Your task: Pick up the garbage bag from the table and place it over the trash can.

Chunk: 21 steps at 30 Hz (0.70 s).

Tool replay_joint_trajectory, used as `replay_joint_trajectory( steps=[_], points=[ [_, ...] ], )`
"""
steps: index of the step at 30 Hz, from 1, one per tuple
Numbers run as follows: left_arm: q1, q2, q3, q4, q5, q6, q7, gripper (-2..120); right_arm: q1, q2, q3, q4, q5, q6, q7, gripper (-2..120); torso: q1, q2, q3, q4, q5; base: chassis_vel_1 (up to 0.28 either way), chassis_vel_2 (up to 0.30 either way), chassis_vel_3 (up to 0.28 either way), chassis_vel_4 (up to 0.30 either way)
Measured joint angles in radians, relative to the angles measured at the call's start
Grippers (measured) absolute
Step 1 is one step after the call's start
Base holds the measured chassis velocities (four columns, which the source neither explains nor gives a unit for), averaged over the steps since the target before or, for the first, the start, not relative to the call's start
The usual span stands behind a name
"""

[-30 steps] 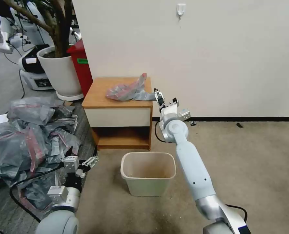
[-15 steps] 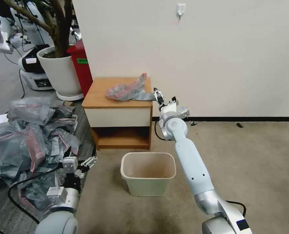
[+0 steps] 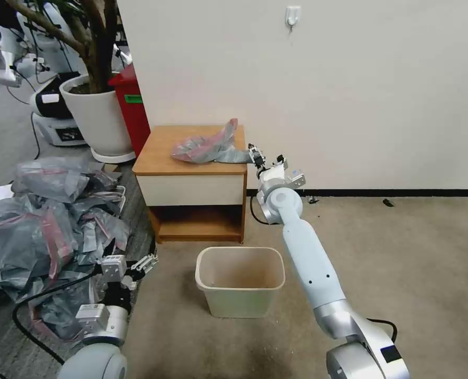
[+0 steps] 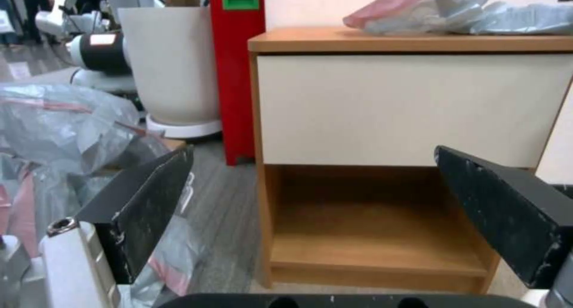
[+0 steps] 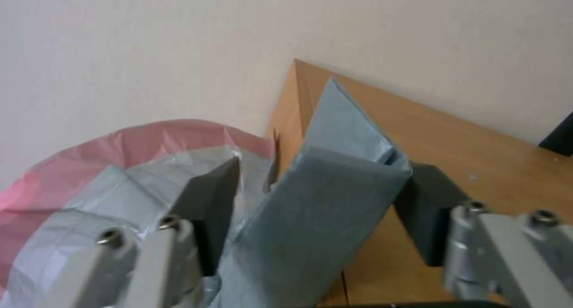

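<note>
— Beige carpet, white wall; where is the garbage bag (image 3: 208, 145)?
— Crumpled on the table (image 3: 162, 152); the right gripper (image 5: 316, 205) straddles its grey tail, jaws apart.
— Risk?
— Thin film could slip out on closing. Left gripper (image 4: 322, 214) idles wide

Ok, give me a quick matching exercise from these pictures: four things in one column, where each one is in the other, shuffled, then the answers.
Things:
1. garbage bag
2. trash can
3. right gripper
4. left gripper

Places:
A. on the floor in front of the table
B. beside the heap of bags
C. on the tabletop
D. at the table's right edge, around a fold of the bag

Pairs: 1-C, 2-A, 3-D, 4-B
</note>
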Motion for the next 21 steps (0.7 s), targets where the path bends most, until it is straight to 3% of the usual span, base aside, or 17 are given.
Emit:
replay_joint_trajectory(
  steps=[16, 21],
  points=[
    [0.007, -0.008, -0.002, 0.003, 0.017, -0.014, 0.0, 100, 0.006, 0.0, 0.0, -0.012, -0.015, 0.004, -0.004, 2, 0.0, 0.0, 0.0, 0.0, 0.0, 0.0, 0.0, 0.0, 0.0],
    [0.008, -0.011, -0.002, 0.006, 0.018, -0.016, 0.0, 100, -0.004, 0.0, -0.004, 0.001, -0.02, 0.007, -0.004, 0, 0.0, 0.0, 0.0, 0.0, 0.0, 0.0, 0.0, 0.0, 0.0]
  ],
)
